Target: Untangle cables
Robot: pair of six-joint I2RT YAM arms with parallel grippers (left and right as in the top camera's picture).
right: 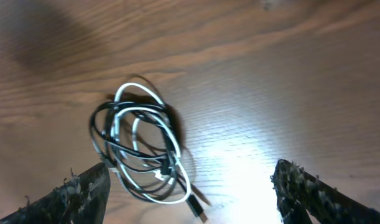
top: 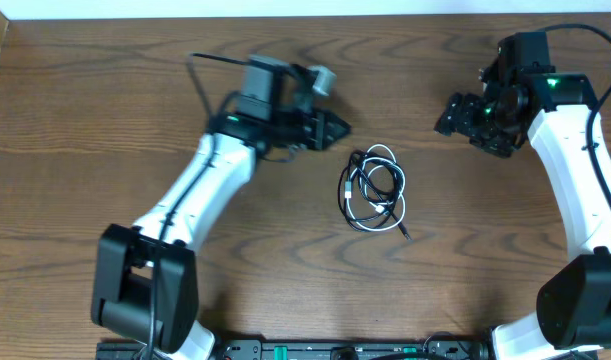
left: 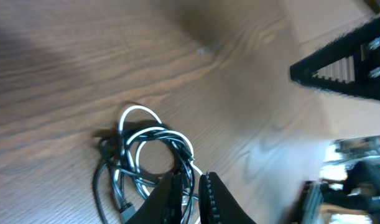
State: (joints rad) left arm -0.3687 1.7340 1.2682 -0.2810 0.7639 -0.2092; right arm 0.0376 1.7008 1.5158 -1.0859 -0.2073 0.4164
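The cables (top: 373,190) are lying as one tangled bundle near the middle of the table (top: 105,90), between the two arms and touching neither. The bundle's long axis is running from the far side toward the near side, leaning slightly right at the near end. The white cord (right: 138,86) is forming the far loop and wrapping through the black cord (right: 92,132), which is coiling mainly along the bundle's left side. One dark plug end (top: 405,231) is sticking out of the near-right corner and pointing toward the near-right edge. The left gripper (top: 343,127) is hovering to the far left of the bundle, pointing right – its fingers (left: 168,199) are pressed almost together with nothing between them. The right gripper (top: 451,116) is hanging well apart on the far right, pointing left – its fingers (right: 78,193) are spread wide and gripping nothing. Markings on the base strip (top: 335,350) at the near edge are too small to read.
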